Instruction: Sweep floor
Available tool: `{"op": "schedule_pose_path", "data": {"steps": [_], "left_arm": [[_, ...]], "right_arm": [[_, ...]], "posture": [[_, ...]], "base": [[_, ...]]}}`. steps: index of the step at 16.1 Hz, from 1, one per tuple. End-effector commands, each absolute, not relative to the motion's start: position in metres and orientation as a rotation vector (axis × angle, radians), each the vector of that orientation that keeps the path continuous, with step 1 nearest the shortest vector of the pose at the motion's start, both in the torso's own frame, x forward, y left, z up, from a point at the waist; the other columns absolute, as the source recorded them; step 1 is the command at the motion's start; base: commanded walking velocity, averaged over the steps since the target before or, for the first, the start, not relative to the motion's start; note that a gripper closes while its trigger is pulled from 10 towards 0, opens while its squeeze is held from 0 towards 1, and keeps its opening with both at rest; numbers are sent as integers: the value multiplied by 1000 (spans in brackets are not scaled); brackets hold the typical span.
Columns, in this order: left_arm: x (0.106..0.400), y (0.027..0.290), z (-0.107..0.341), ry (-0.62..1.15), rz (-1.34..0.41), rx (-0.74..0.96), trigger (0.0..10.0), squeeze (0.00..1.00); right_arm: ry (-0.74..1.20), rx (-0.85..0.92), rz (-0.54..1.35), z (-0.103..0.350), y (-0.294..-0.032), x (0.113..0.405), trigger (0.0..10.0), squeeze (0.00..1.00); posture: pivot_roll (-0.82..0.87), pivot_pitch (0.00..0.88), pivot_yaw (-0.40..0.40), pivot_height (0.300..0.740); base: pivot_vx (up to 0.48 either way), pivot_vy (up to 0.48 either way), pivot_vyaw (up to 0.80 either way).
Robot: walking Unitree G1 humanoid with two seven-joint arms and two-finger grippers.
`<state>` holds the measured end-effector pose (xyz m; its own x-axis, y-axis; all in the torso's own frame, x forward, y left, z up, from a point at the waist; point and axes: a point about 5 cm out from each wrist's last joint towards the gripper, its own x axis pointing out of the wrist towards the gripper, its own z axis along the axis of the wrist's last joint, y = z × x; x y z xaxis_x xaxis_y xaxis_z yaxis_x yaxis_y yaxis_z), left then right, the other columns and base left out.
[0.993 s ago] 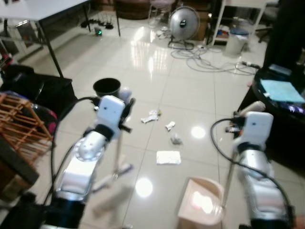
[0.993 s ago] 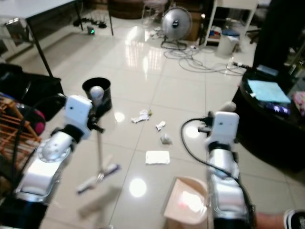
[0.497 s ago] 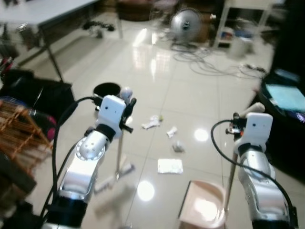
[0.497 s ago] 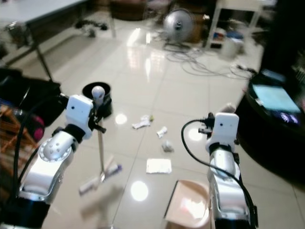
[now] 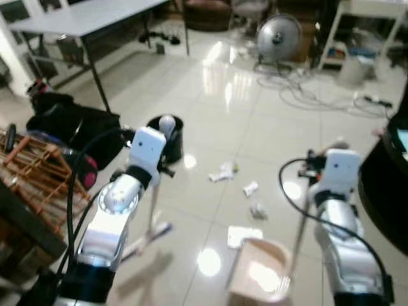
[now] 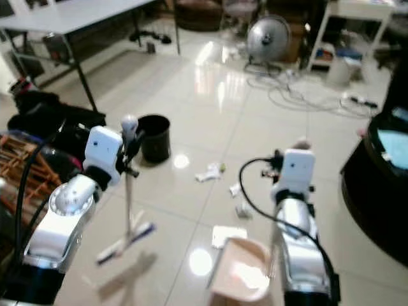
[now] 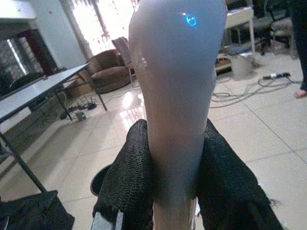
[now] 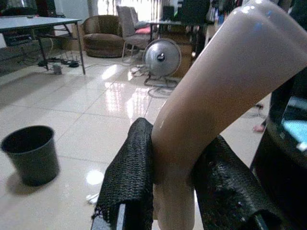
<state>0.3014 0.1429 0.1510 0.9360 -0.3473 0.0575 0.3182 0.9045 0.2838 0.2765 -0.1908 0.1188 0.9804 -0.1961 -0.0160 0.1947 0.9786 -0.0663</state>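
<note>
Broom handle (image 7: pixel 177 96) between left pincer (image 7: pixel 175 182) fingers (image 7: pixel 127 182).

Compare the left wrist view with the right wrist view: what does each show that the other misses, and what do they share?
Left wrist view: the left gripper shut on the pale broom handle, with a long table and a brown armchair behind it.

Right wrist view: the right gripper shut on the beige dustpan handle, with a standing fan behind and a dark cabinet beside it.

Both: black fingers clamped on a handle, the glossy tiled floor, and the black bin on it, partly hidden in the left wrist view.
</note>
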Motion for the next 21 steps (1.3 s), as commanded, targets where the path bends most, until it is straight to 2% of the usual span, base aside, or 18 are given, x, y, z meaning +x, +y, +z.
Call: {"op": "schedule_pose_path", "data": {"steps": [1,7,16,19,21], "left_arm": [[305,147,161,-148,-335,308,10000,0],[305,145,159,-143,-347,308,10000,0],[307,142,157,-145,-369,307,10000,0],[309,139,155,-141,-379,307,10000,0],[311,137,154,-140,-381,307,10000,0]], "right_arm": [[-14,-33,-193,127,-185,279,10000,0],[-3,-21,-218,123,-189,276,10000,0],[8,-30,-242,119,-194,274,10000,0],[11,-35,-254,118,-196,274,10000,0],[7,-45,-255,117,-200,276,10000,0]], "posture": [[78,0,14,740],[71,0,20,740],[62,0,25,740],[58,0,27,740],[60,0,26,740]], "base": [[416,0,0],[417,0,-609],[420,0,0],[417,0,-708],[420,0,0]]}}
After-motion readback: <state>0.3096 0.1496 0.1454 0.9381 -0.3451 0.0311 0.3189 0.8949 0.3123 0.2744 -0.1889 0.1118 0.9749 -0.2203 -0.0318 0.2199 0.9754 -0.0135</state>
